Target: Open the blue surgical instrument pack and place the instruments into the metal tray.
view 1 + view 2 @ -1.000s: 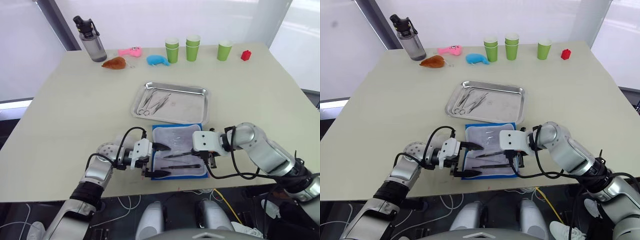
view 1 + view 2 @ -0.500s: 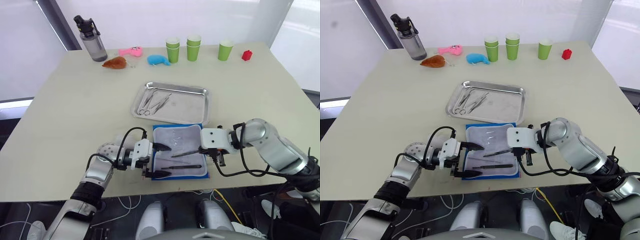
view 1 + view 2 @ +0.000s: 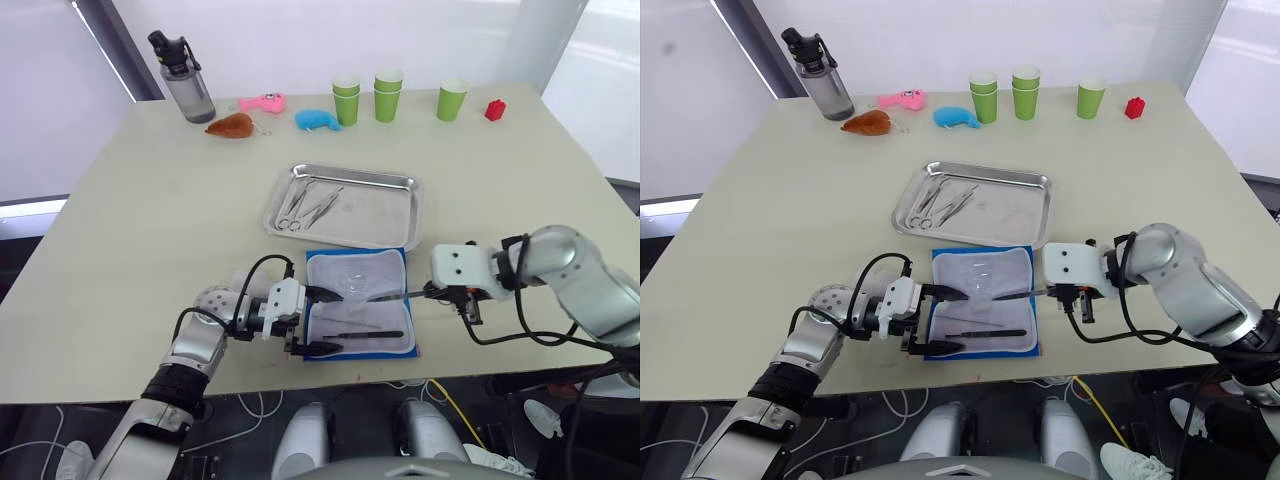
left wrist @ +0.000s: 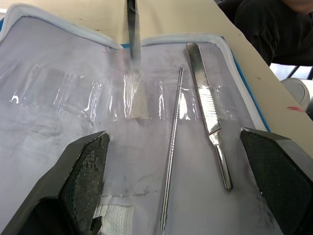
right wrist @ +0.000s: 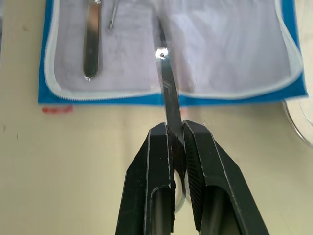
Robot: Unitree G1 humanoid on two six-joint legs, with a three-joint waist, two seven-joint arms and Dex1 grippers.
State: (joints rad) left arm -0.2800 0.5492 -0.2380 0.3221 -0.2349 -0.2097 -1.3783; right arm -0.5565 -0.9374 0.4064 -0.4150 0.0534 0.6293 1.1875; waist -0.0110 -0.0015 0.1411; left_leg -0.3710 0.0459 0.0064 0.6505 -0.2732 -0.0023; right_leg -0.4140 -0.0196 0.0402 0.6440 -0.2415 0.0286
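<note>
Fingers of the right tool pinch a slender dark metal instrument over the open blue fabric pack's edge. Left tool spread wide on the pack, two instruments between. Steel tray lies beyond on the counter, green cups behind.

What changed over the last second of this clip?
The right gripper, shut on an instrument, drew back toward the robot's right, sliding the instrument partly out of the pack, with much of its length still over it. The left gripper stayed open at the pack's left edge. Two instruments remain in the pack; the tray and its contents are unchanged.
</note>
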